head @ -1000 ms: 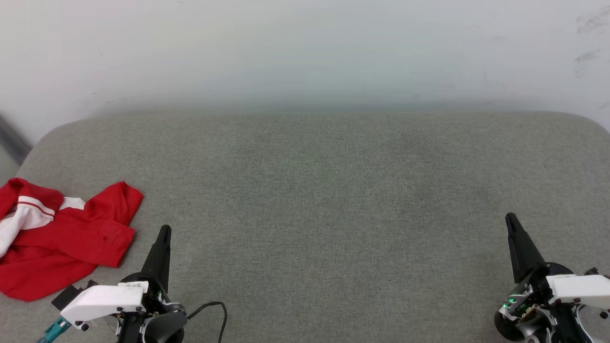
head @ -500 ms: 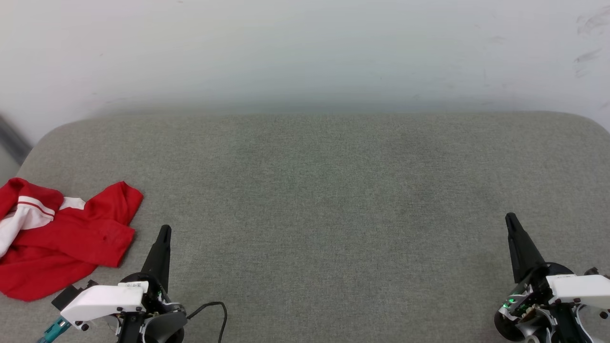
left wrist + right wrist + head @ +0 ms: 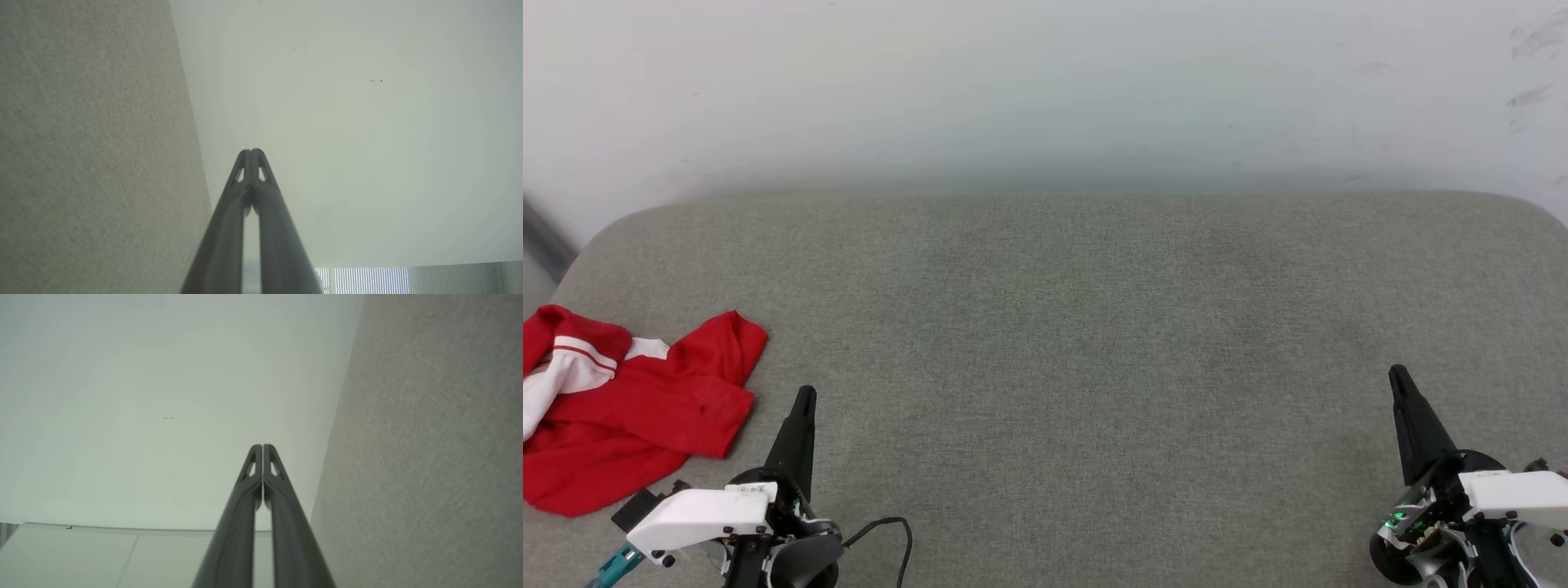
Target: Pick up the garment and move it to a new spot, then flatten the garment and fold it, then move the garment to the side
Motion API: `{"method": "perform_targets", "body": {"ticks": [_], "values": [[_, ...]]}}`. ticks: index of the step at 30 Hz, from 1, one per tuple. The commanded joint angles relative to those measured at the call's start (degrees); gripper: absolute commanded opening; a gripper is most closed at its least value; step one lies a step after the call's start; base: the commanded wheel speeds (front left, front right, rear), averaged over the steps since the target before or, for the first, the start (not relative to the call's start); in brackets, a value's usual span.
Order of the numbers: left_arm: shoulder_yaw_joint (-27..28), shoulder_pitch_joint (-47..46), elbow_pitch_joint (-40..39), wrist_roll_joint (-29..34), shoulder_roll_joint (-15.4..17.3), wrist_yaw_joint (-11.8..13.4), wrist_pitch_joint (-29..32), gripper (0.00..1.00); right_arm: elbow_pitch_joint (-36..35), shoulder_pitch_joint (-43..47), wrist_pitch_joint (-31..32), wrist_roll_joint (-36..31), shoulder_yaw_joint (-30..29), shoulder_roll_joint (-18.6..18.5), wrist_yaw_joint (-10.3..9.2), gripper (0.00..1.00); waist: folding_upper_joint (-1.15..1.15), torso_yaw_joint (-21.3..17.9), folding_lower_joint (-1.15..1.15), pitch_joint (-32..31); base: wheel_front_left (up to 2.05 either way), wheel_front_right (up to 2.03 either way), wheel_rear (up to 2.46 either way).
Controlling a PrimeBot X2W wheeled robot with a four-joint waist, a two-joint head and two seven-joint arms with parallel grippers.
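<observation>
The garment, a bright red T-shirt with a white sleeve and striped trim, lies crumpled at the left edge of the grey padded table in the head view. My left gripper is at the lower left, just right of the garment and apart from it, shut and empty. In the left wrist view its two fingers meet at the left gripper's tip. My right gripper sits at the lower right, far from the garment, shut on nothing. The right wrist view has its fingers pressed together at the right gripper's tip.
A pale wall rises behind the table's far edge. A black cable loops beside the left wrist. The grey surface stretches wide between the two grippers.
</observation>
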Motion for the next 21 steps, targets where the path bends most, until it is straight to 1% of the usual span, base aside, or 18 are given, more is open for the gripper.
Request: {"method": "perform_targets", "body": {"ticks": [1, 2, 3, 6, 15, 21], "values": [[0.1, -0.4, 0.0, 0.1, -0.1, -0.2, 0.1, 0.0, 0.0, -0.7, 0.0, -0.3, 0.0, 0.2, 0.0, 0.0, 0.0, 0.0, 0.0, 0.0, 0.0, 0.0, 0.0], [0.1, -0.4, 0.0, 0.1, -0.1, -0.2, 0.1, 0.0, 0.0, -0.7, 0.0, -0.3, 0.0, 0.2, 0.0, 0.0, 0.0, 0.0, 0.0, 0.0, 0.0, 0.0, 0.0], [0.0, 0.0, 0.0, 0.0, 0.0, 0.0, 0.0, 1.0, 0.0, 0.0, 0.0, 0.0, 0.0, 0.0, 0.0, 1.0, 0.0, 0.0, 0.0, 0.0, 0.0, 0.0, 0.0], [-0.3, 0.5, 0.8, 0.0, -0.1, 0.0, -0.2, 1.0, 0.7, 0.6, -0.1, 0.0, 0.1, 0.0, -0.01, 1.0, 0.0, 0.0, 0.0, 0.0, 0.0, 0.0, 0.0], [-3.5, 0.0, -1.1, 0.8, 0.0, 0.0, -2.9, 1.0, -1.9, 1.5, -2.6, -1.4, 1.6, 0.0, -0.01, 1.0, 0.0, 0.1, 0.0, 0.0, 0.0, 0.0, 0.0], [-4.5, -0.1, -2.8, 4.1, 0.0, 0.0, -4.5, 1.0, -3.7, 2.1, -4.4, -3.6, 2.3, -0.5, -0.01, 1.0, 0.0, 0.1, 0.0, -0.1, 0.0, 0.0, 0.0]]}}
